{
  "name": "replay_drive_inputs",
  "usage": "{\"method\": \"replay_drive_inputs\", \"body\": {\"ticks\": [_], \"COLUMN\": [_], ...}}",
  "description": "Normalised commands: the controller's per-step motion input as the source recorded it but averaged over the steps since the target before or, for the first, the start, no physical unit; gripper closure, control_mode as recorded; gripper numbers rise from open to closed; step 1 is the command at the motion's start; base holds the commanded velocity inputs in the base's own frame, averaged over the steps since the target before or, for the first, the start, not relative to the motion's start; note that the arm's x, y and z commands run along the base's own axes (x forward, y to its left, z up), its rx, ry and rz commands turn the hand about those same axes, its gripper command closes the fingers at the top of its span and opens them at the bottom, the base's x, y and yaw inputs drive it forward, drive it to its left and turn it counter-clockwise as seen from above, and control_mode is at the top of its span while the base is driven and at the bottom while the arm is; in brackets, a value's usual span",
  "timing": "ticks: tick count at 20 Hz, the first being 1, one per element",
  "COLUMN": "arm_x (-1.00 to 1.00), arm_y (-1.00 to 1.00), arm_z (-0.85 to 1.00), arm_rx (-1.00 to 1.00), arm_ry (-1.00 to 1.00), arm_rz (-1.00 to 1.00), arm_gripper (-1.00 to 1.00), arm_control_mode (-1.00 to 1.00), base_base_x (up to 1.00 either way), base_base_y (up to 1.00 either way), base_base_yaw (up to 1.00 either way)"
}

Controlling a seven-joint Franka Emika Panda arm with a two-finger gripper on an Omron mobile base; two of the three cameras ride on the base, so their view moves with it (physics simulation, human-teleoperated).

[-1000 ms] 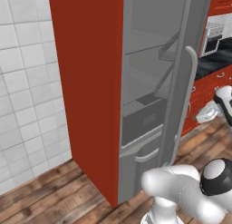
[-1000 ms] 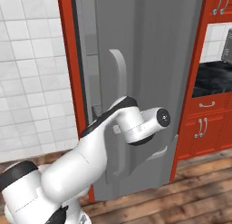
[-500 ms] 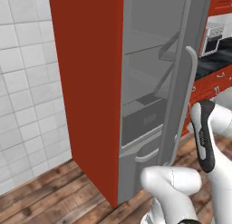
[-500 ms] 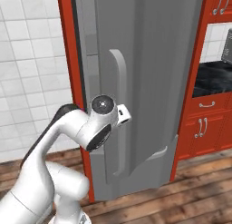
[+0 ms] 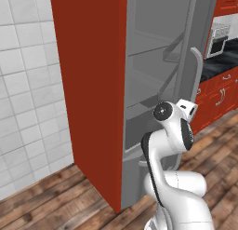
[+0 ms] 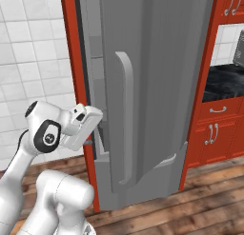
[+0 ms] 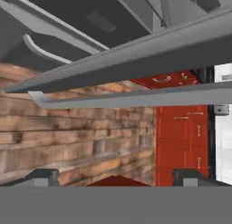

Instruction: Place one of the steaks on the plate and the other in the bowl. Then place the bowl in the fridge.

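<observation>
Two finger tips [image 7: 44, 177] wide apart, gripper [image 7: 116, 178] empty, beside fridge [image 6: 157, 86] door edge

A rendered home kitchen. A tall grey fridge [image 6: 157, 86] with a long curved handle [image 6: 127, 129] and a red side panel [image 5: 88, 84] stands with its door ajar against a white tiled wall [image 5: 25, 98]. Red wooden cabinets [image 6: 214, 134] and a dark countertop [image 6: 224, 82] flank it, and a microwave [image 5: 216, 40] sits above wood-plank flooring [image 5: 46, 206].
</observation>
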Motion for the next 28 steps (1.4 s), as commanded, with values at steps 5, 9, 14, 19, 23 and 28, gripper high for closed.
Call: {"method": "replay_drive_inputs", "body": {"ticks": [5,9,14,19,23,28], "arm_x": [0.19,0.11,0.02,0.24,0.45,0.63], "arm_y": [0.39,0.27,0.11,-0.09,0.0,0.0], "arm_z": [0.3,0.0,-0.07,-0.21,-0.16,-0.12], "arm_rx": [-0.31,-0.3,-0.34,-0.03,0.0,0.0], "arm_ry": [0.22,0.52,0.48,0.26,0.13,0.13], "arm_rz": [-0.13,0.05,0.14,0.12,0.18,0.11], "arm_gripper": [-1.0,-1.0,-1.0,-1.0,-1.0,-1.0], "arm_control_mode": [-1.0,-1.0,-1.0,-1.0,-1.0,-1.0], "base_base_x": [0.0,0.0,0.0,0.0,0.0,0.0], "base_base_y": [0.0,0.0,0.0,0.0,0.0,0.0], "base_base_yaw": [0.0,0.0,0.0,0.0,0.0,0.0]}}
